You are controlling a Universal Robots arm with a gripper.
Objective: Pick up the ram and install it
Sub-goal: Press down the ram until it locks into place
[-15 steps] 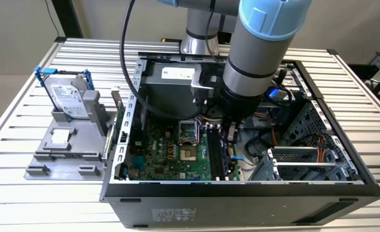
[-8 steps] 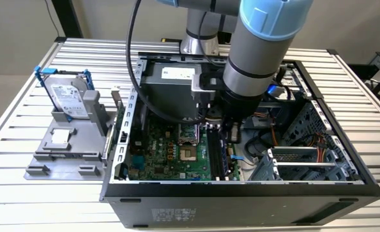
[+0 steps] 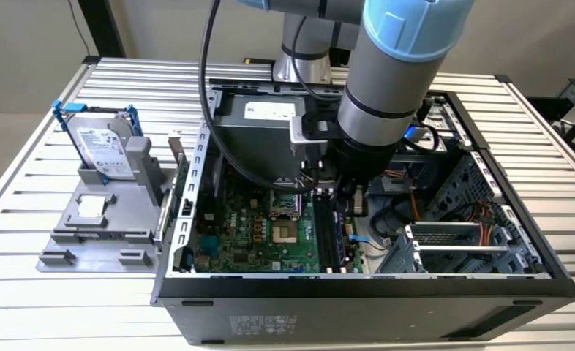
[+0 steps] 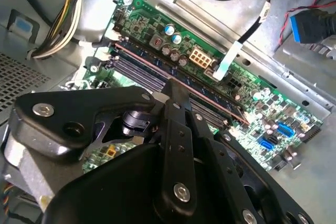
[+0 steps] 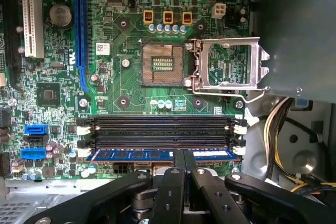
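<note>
The thin blue ram stick (image 5: 157, 154) is seated in the lowest black slot, lower centre of the first wrist view, pressed on its top edge by the closed black end effector (image 5: 184, 153); even, vertical pressure is advised.

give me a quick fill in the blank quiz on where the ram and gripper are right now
1. In the first wrist view the ram stands in a slot of the ____.
2. The gripper has its fingertips ____ and pressed on the ram's edge.
3. The two slots beside the ram are ____.
4. In the exterior view the hard drive stands ____ the computer case.

Missing words: motherboard; closed; empty; outside
</note>
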